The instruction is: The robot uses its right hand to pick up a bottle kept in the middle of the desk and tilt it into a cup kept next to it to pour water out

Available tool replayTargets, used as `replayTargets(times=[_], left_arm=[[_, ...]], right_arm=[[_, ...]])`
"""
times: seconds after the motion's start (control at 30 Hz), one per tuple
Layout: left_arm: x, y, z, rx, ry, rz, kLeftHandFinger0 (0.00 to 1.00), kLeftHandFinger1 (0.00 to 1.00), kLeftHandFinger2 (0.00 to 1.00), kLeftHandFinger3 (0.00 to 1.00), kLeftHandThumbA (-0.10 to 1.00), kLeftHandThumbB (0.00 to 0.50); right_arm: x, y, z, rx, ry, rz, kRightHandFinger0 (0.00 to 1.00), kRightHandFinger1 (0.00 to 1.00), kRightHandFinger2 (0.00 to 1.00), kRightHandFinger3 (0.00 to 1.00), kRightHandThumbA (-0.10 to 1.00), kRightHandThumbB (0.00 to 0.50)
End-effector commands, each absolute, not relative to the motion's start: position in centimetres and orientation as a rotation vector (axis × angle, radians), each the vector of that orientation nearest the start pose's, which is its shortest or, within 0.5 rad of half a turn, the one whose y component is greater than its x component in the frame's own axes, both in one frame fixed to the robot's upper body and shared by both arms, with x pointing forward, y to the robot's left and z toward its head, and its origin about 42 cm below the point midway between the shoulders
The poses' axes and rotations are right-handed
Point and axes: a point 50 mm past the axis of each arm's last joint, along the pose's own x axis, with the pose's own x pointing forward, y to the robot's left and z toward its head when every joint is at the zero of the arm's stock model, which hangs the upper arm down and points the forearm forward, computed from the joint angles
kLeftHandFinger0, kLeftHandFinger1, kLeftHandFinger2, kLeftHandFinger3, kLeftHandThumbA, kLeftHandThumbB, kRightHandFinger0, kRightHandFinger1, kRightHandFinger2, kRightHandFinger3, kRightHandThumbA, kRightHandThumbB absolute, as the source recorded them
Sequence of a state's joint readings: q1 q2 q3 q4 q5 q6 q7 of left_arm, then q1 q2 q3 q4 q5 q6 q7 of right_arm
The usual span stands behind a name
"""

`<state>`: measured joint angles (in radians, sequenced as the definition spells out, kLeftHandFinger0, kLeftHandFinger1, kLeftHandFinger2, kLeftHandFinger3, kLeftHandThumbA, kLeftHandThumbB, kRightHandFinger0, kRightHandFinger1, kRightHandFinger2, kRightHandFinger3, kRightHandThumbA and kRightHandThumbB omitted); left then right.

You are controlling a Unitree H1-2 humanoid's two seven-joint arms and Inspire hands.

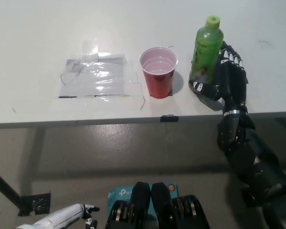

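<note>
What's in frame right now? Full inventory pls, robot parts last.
bottle: 1, green with a green cap and a label, upright on the table's right part, right of the cup
cup: 1, red outside and pale inside, upright at table centre near the front edge
plastic sheet: 1, clear and crinkled, taped flat to the table left of the cup
table: 1, white, fills the upper half
right hand: 1, black, open beside the bottle's lower part
left hand: 1, white, resting low at bottom left, below the table
</note>
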<state>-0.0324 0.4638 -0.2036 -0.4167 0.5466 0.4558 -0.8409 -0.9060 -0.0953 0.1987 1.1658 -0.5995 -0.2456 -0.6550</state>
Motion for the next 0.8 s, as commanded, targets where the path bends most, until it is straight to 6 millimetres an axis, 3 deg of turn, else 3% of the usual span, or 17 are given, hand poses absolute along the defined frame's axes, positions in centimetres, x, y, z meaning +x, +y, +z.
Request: replayTargets(times=[0.0,0.1,0.27,0.47,0.53,0.63,0.67,0.7,0.73,0.77], left_arm=[[26.0,26.5,17.4,0.914,0.322,-0.698,1.00,1.00,1.00,1.00,1.00,0.408],[26.0,26.6,17.4,0.916,0.320,-0.687,1.00,1.00,1.00,1.00,1.00,0.433],[26.2,26.7,17.4,0.911,0.319,-0.685,1.00,1.00,1.00,1.00,1.00,0.422],[26.1,26.8,17.6,0.930,0.316,-0.677,1.00,1.00,1.00,1.00,1.00,0.430],[26.1,26.8,17.6,0.916,0.321,-0.681,1.00,1.00,1.00,1.00,1.00,0.400],[26.3,27.1,17.7,0.920,0.321,-0.676,1.00,1.00,1.00,1.00,1.00,0.405],[26.3,27.1,17.7,0.925,0.322,-0.676,1.00,1.00,1.00,1.00,1.00,0.401],[26.4,27.0,17.6,0.923,0.322,-0.677,1.00,1.00,1.00,1.00,1.00,0.400],[26.4,27.0,17.7,0.915,0.320,-0.679,1.00,1.00,1.00,1.00,1.00,0.390],[26.4,27.0,17.6,0.927,0.322,-0.677,1.00,1.00,1.00,1.00,1.00,0.402]], right_arm=[[53.2,-16.4,20.4,-0.811,-0.320,-0.205,1.00,1.00,1.00,1.00,1.00,0.500],[52.7,-16.5,20.6,-0.785,-0.328,-0.201,1.00,1.00,1.00,1.00,1.00,0.500],[51.4,-17.3,20.8,-0.757,-0.340,-0.201,1.00,1.00,1.00,1.00,1.00,0.500],[47.1,-18.0,20.8,-0.683,-0.319,-0.118,1.00,1.00,1.00,1.00,1.00,0.481],[43.7,-18.2,21.3,-0.629,-0.308,-0.066,1.00,1.00,1.00,1.00,1.00,0.437],[39.9,-18.2,22.1,-0.531,-0.259,0.009,1.00,1.00,1.00,1.00,0.94,0.387],[37.3,-18.3,22.4,-0.492,-0.213,0.029,1.00,1.00,1.00,1.00,0.91,0.353],[37.0,-18.3,22.5,-0.491,-0.205,0.032,1.00,1.00,1.00,1.00,0.90,0.349],[35.9,-18.3,22.3,-0.460,-0.188,0.049,1.00,1.00,1.00,1.00,0.83,0.289],[34.8,-18.4,22.1,-0.448,-0.158,0.059,1.00,1.00,1.00,1.00,0.83,0.286]])
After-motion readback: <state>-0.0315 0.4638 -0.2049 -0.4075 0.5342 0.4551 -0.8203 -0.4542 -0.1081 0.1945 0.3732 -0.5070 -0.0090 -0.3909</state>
